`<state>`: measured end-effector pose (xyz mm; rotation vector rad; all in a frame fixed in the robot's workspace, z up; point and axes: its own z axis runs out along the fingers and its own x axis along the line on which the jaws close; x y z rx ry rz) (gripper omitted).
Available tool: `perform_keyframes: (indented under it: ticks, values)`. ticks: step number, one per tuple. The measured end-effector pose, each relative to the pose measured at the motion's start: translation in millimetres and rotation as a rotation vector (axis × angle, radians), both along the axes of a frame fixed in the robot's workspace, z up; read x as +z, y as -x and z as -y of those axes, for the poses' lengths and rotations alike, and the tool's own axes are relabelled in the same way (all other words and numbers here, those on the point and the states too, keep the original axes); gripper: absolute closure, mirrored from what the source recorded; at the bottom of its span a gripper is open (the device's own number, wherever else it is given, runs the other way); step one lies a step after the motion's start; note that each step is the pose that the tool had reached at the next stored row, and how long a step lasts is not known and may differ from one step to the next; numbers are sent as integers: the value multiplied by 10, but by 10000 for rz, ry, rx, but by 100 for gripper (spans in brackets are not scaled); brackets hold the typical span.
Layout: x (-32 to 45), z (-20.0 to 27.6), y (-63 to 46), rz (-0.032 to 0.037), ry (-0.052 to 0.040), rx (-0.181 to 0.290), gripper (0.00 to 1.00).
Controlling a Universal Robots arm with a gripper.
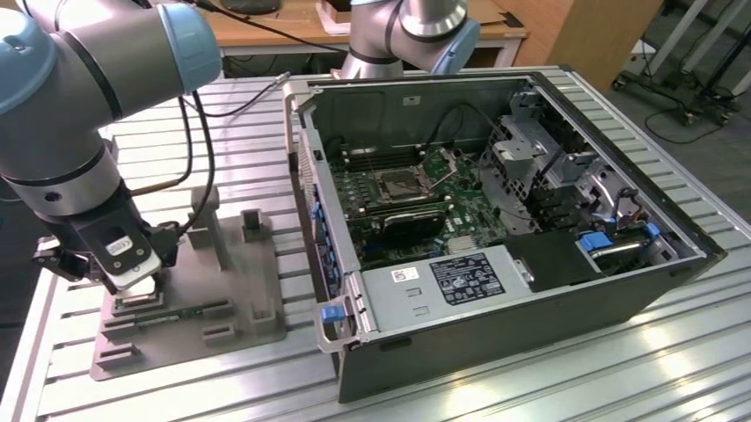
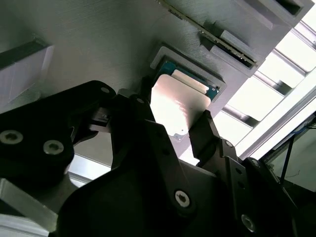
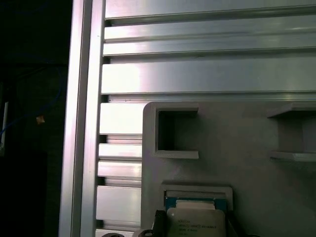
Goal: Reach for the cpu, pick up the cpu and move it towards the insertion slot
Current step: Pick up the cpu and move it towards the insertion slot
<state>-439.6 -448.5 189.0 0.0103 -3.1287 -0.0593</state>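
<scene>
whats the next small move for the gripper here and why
Probably lift the cpu out of its recess. In the second wrist view the gripper is closed on the chip with a finger on each side, which sits in its recess on the grey holder.

The cpu lies on the holder tray, at the exterior view's left of the computer case

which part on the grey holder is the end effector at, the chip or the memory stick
The cpu: the end effector has a finger on each side of it in its square nest. The green memory stick lies apart in its own long groove.
</scene>
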Motion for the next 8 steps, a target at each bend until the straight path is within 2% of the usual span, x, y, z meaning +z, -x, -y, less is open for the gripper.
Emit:
perform_keyframes:
  ticks: [8]
  values:
    - [20,0,1,-3,2,0,46]
